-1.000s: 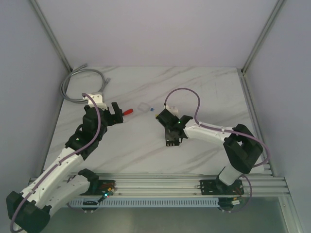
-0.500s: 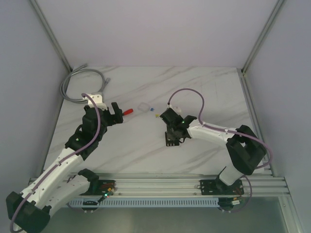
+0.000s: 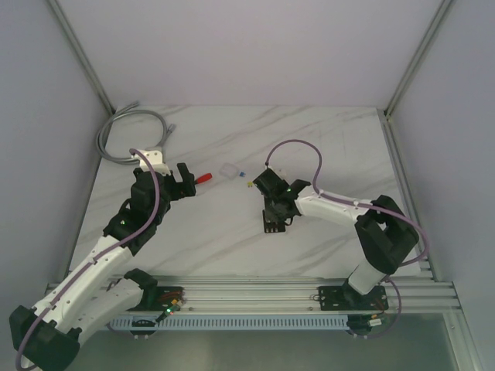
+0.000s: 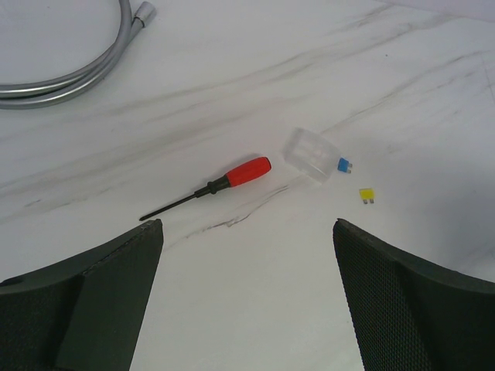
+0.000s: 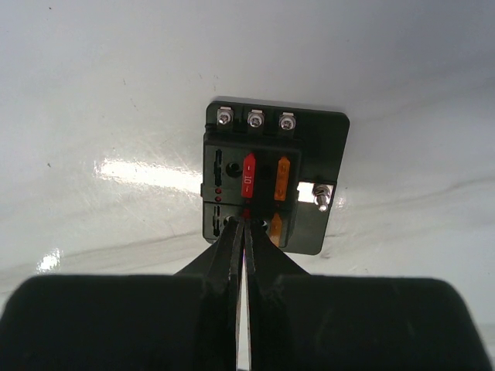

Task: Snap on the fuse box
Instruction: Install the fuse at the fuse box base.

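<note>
The fuse box (image 5: 309, 166) is a flat black square block lying on the marble table (image 3: 325, 139), with a red and two orange fuses in its slots. It also shows in the top view as the fuse box (image 3: 271, 225). My right gripper (image 5: 246, 220) is shut, its tips down on the box's near row against a small red piece. I cannot tell whether that piece is pinched. Seen from above, the right gripper (image 3: 271, 214) stands over the box. My left gripper (image 4: 247, 224) is open and empty above bare table, left of centre in the top view as the left gripper (image 3: 184, 179).
A red-handled screwdriver (image 4: 232, 176) lies ahead of the left gripper. Beside it are a clear square cover (image 4: 312, 154), a loose blue fuse (image 4: 343, 165) and a yellow fuse (image 4: 366, 195). A grey cable (image 3: 128, 131) coils at the back left corner. Walls close in the table.
The right wrist has shifted slightly above the fuse box, staying shut. The left arm has not moved.
</note>
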